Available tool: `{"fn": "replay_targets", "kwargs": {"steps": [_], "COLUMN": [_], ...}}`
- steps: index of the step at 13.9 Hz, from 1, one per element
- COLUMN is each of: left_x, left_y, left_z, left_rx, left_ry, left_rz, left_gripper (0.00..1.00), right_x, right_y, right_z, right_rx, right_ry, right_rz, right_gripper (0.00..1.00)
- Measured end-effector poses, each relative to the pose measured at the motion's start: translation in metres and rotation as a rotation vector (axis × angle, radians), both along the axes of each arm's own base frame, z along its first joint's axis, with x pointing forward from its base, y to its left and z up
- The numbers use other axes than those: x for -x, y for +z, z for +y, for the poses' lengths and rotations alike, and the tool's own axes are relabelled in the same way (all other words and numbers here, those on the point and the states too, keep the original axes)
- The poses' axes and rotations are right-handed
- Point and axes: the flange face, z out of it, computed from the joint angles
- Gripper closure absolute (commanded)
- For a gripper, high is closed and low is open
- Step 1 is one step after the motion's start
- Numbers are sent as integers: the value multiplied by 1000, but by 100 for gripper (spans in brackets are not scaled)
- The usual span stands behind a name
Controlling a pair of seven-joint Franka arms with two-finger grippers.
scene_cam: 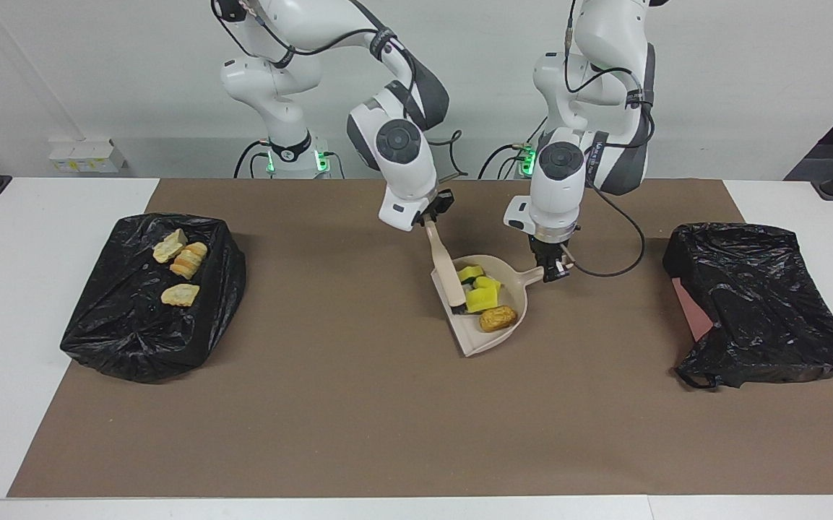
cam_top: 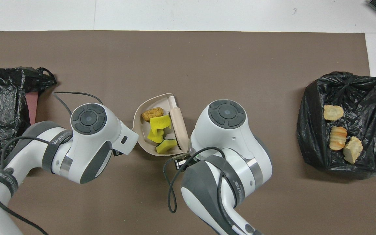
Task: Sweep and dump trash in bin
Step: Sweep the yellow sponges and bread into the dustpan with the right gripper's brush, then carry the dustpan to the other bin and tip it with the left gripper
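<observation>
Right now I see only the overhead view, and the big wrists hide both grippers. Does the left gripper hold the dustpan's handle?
Observer: Yes. In the facing view the left gripper is shut on the handle of the dustpan.
Operator: And the right one?
Observer: The right gripper is shut on the brush, which slants down to the pan's mouth.
Operator: Is any trash lying on the mat under my arms?
Observer: None shows there on the mat. The yellow-green sponge pieces and the orange-brown lump lie in the dustpan.
</observation>
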Motion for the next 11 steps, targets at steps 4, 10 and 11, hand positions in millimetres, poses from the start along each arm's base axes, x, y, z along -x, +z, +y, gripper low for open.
{"fn": "replay_targets", "kwargs": {"steps": [4,10,11], "left_x": [-10,-61,-68], "left_y": [3,68,82], "left_z": [9,59,68], "left_rx": [36,78,85], "left_ry": [-18,-5,-3], "left_rz": [4,9,3], "left_gripper": [100,100,100], "right_x": [29,94,106], "right_y": [43,8,-4], "right_z": [-9,17,23], "right_rx": [139,217,226], "right_ry": [-133,-199,-196], "right_rz": [10,-31,-33], "right_gripper": [100,100,100]}}
